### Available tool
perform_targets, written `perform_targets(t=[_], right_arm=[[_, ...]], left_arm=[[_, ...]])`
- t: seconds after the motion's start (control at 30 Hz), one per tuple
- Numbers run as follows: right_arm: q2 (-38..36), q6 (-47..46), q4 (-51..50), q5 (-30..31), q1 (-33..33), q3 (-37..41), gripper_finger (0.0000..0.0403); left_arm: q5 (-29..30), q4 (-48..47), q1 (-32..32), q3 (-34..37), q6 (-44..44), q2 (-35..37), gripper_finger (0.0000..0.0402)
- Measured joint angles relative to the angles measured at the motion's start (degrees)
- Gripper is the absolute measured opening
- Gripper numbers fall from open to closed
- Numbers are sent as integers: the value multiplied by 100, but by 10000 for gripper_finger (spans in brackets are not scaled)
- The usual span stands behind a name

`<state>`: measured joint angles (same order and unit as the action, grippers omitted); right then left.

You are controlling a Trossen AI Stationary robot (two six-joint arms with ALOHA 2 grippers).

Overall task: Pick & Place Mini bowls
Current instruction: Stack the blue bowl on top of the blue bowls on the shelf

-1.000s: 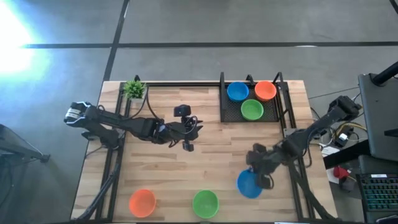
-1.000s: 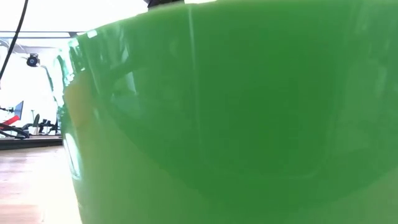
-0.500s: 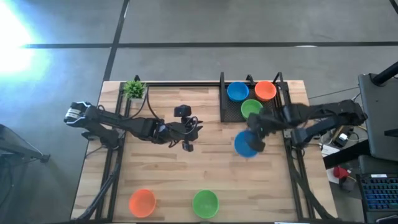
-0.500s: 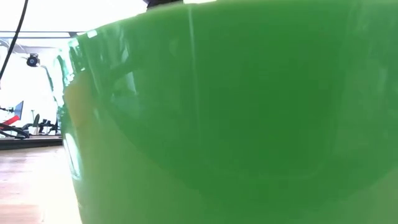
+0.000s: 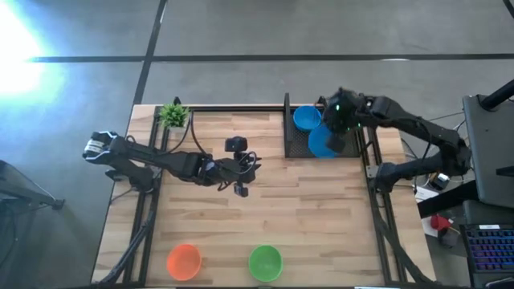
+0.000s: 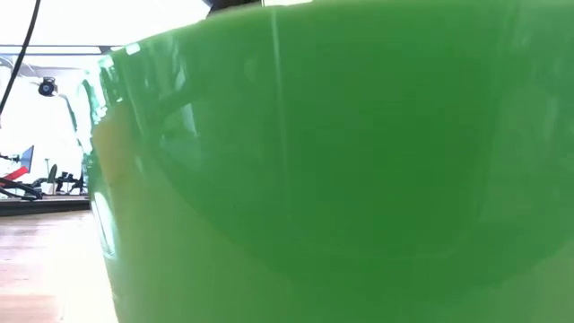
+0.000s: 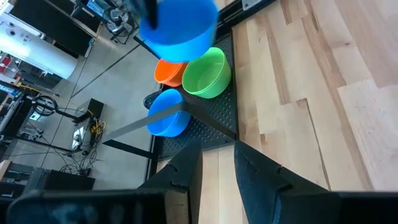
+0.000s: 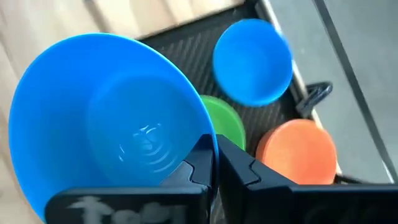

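The right claw (image 5: pixel 336 128) pinches the rim of a blue bowl (image 5: pixel 323 142) and holds it over the black tray (image 5: pixel 291 143) at the upper right of the high view. The left claw (image 5: pixel 241 188) waits mid-table, its fingers a little apart.

The light wooden plank table (image 5: pixel 265 217) stands on a grey concrete floor (image 5: pixel 241 32), which is crossed by dark seam lines and one long dark stripe. A strong white glare (image 5: pixel 16 40) falls on the floor at the far left corner of the high view. A small green potted plant (image 5: pixel 173 114) sits at the table's far left corner. Black metal frame rails (image 5: pixel 149 201) run along the table's sides. To the right stands a dark equipment cart (image 5: pixel 486 160) with cables and a keyboard (image 5: pixel 490 257). In the low view, a bright white room background (image 6: pixel 45 117) shows beyond the table, with stands and gear far off.
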<state>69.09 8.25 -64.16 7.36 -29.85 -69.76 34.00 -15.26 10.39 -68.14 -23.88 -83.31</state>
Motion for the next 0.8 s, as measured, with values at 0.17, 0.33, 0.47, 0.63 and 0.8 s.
perform_targets(t=[0.17,0.33,0.47,0.63,0.8], right_arm=[[303,742,836,-905,-867,-20,8],[907,1361,1091,-938,-1426,-290,8],[1549,1722,1096,-938,-1757,-702,8],[2370,2069,1099,-938,-2061,-1270,8],[3075,2198,1090,-936,-2253,-1649,8]], left_arm=[[2,-5,0,0,2,0,92],[2,-29,0,0,13,0,92],[2,-29,0,0,35,0,92],[5,-29,0,0,35,0,92],[9,-42,0,0,35,0,92]])
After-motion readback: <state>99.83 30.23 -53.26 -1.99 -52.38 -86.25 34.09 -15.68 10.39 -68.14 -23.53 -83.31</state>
